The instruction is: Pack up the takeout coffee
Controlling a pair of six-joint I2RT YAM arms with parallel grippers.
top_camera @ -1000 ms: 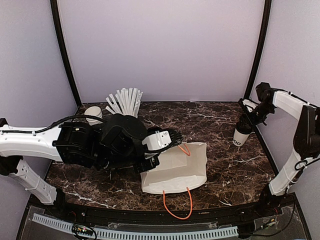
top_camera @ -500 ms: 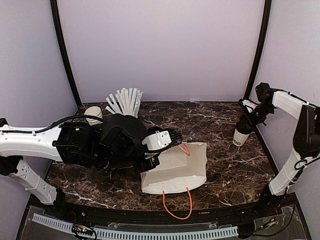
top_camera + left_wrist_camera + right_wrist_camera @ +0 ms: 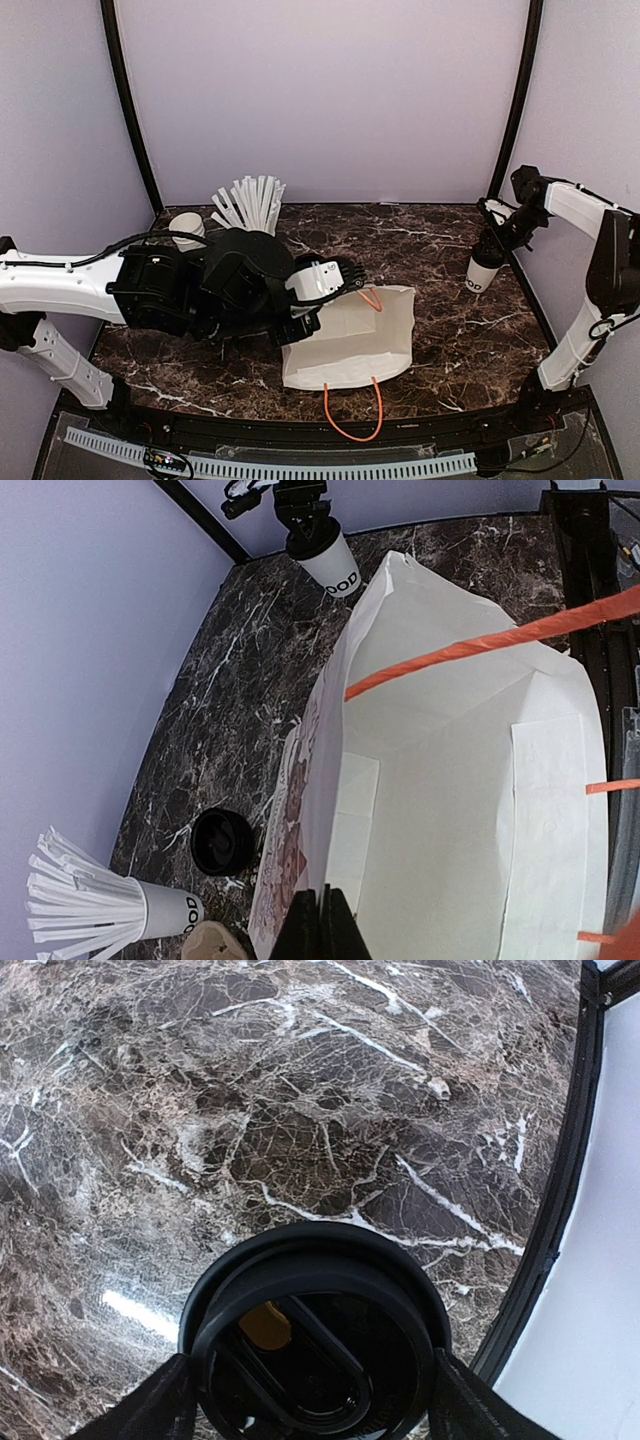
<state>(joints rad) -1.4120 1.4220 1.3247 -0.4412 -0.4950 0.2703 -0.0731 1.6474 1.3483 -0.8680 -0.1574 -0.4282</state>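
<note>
Takeout coffee [image 3: 315,1345] between right gripper [image 3: 306,1400] fingers [image 3: 150,1410]

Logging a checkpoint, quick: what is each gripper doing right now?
Left gripper: closed, pinching the rim of the paper bag.
Right gripper: closed on the lid of the takeout coffee.

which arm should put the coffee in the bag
Right: the right gripper straddles the lid of the takeout coffee. The left gripper is shut on the rim of the paper bag, holding it open.
</note>
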